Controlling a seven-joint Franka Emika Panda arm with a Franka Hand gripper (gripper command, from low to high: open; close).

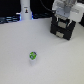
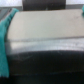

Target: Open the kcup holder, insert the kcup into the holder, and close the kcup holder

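The pod holder (image 1: 64,27) stood at the far side of the pale tabletop (image 1: 55,62), toward the exterior view's right, a black box with two pale-edged slots on its front. The robot's hand (image 1: 65,11) sat directly over it, its white body low against the top of the box. That placement suited the first step of the task: the holder looked shut, so it probably had to be opened before anything could go in, and the arm had taken up position there rather than near the pod.

The pod (image 1: 33,56), small with a bright green top, lay alone in the open middle of the tabletop, well apart from the holder and nearer the camera. Nothing touched it. Left out in the clear like that, it would be easy to reach from above once the drawer was out, and it sat clear of the drawer's likely path.

A white robot column stood beyond the far edge toward the exterior view's left, well apart from both, with no apparent part in the job.

The arm came in from the top of the exterior view, hand pointing down onto the holder. The wrist view showed only a blurred, flat grey surface close up, with dark bands across it and the hand's teal-green fingers (image 2: 5,30) at the left edge and top right corner. In the exterior view they showed set apart against the black box, so the hand was spread; whether it had any grip on the holder could not be told.
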